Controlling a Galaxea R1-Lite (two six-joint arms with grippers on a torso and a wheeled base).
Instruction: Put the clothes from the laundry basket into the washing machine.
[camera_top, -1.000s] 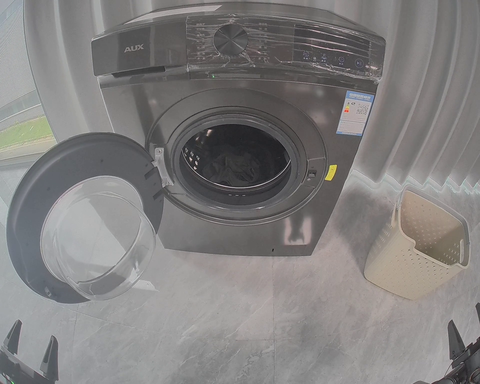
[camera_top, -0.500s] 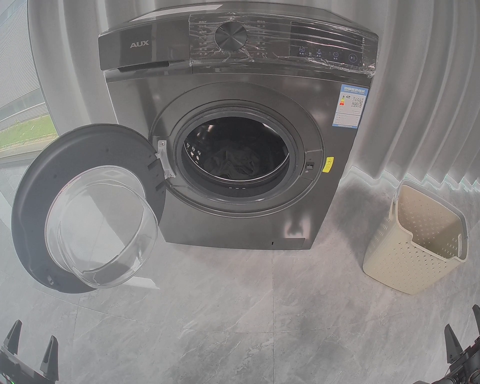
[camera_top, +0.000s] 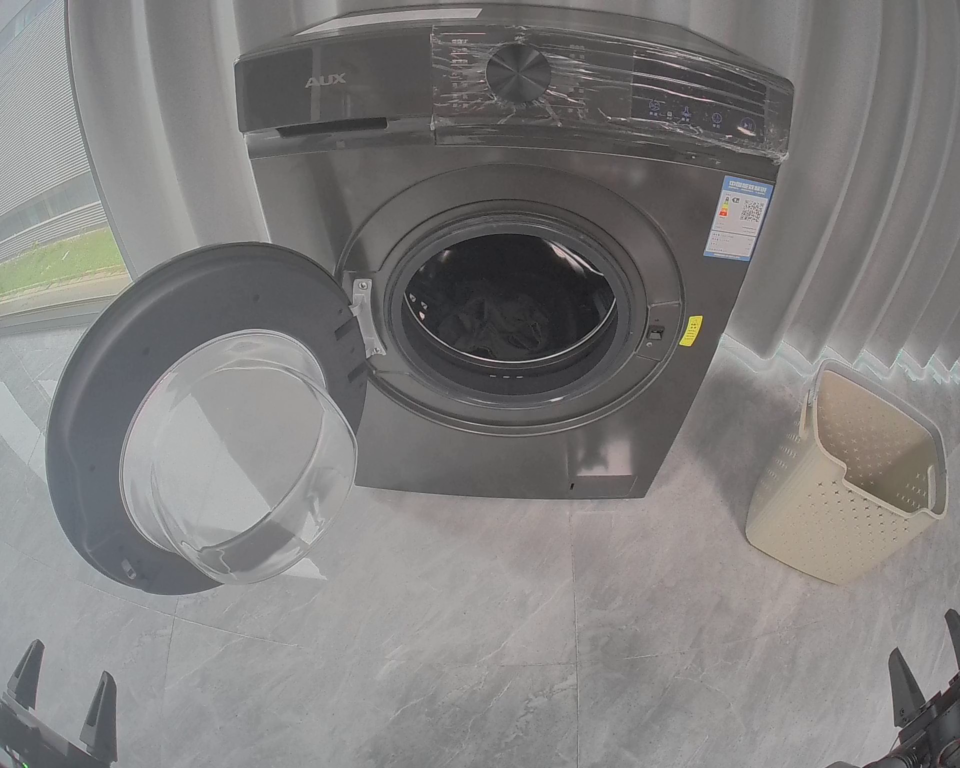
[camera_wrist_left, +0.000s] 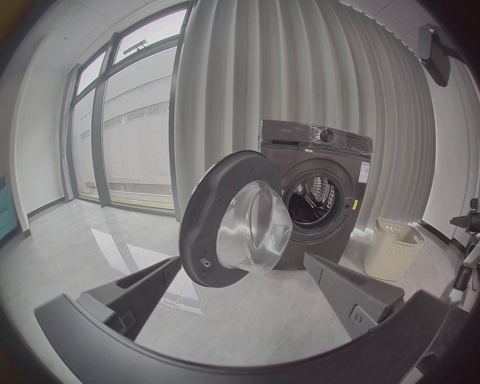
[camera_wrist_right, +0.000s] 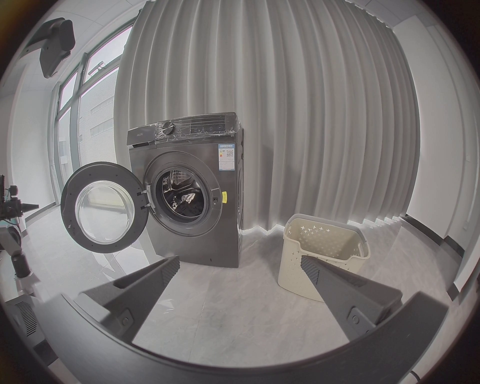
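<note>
The washing machine (camera_top: 300, 200) is big and grey and stands on the grey floor tiles (camera_top: 480, 640) in front of a white curtain (camera_top: 880, 200). Its round door (camera_top: 130, 340) is swung wide open to the robot's left, and the see-through bowl (camera_top: 235, 455) of the door sticks out toward the robot. Inside the round hole lies some dark clothing (camera_top: 495, 320), bunched up at the bottom of the drum.

On top there is a round knob (camera_top: 518, 72). Shiny plastic wrap (camera_top: 620, 95) covers the knob and the little lit signs beside it. Small silver letters (camera_top: 325, 80) sit on the dark panel at the top left. A blue and white sticker (camera_top: 738, 218) with tiny print is at the upper right of the front. A small yellow sticker (camera_top: 690, 331) is just beside the door hole.

The cream laundry basket (camera_top: 800, 510), full of little holes, stands on the floor to the right of the machine, a bit apart from it.

The left gripper (camera_top: 67, 665) is low at the near left with its fingers spread apart, holding nothing. The right gripper (camera_top: 925, 638) is low at the near right, close to the basket, also spread apart and holding nothing.
</note>
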